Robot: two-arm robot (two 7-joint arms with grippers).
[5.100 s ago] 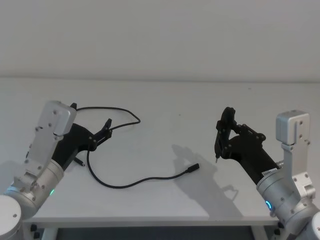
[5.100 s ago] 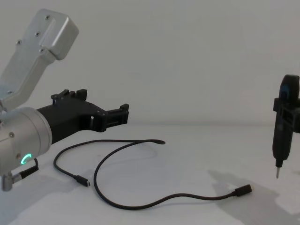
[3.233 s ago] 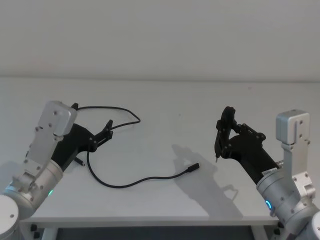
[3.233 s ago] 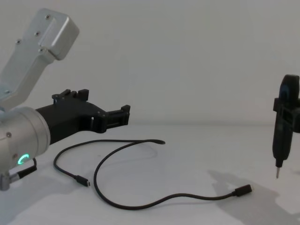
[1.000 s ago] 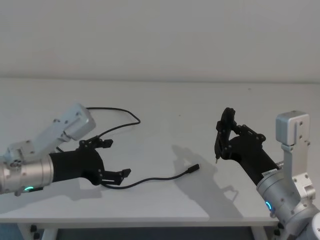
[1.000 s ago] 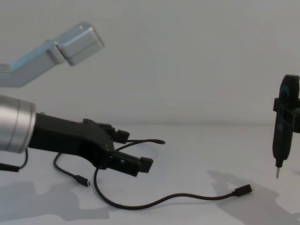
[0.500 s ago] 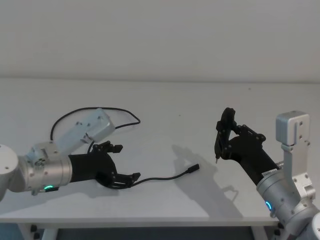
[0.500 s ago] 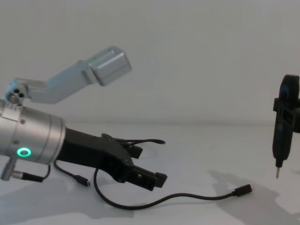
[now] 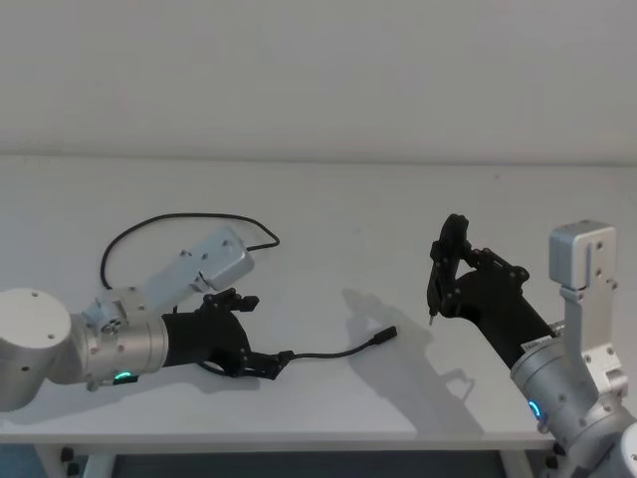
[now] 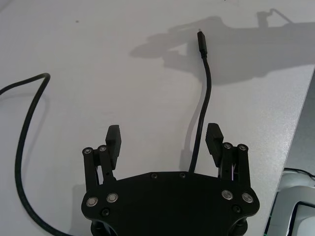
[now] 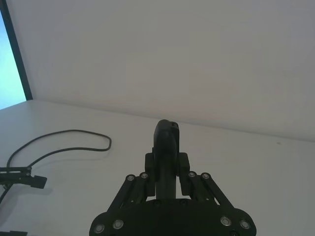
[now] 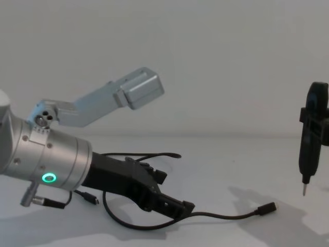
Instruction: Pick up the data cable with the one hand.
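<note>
The pick-up is close but not yet made. The left tool (image 9: 264,329) sits low over the counter (image 9: 348,199) at about 8 o'clock of the head view, its two fingers spread wide and released, gripping nothing. The left wrist view shows the data cable (image 10: 204,98) running up between those fingers (image 10: 113,135), nearer one of them than the other, so the tool straddles the cable without pinching it. What is left, as I judge it: settle the last bit down, clench on the strand, then lift it clear.

The data cable (image 9: 328,351) lies flat on the counter — none of it raised. It is thin, black and limp. From the left tool it leads off toward 3 o'clock and ends in a small dark plug (image 9: 388,336) near the middle front of the counter. Its other part sweeps in a broad loop up toward 10 and 11 o'clock behind the arm, and the chest view shows a second small plug (image 12: 92,199) lying under the wrist.

The right tool (image 9: 450,284) hangs parked at about 4 o'clock, well apart from the cable, clenched on a black pen-shaped probe (image 12: 307,154) that points down.
</note>
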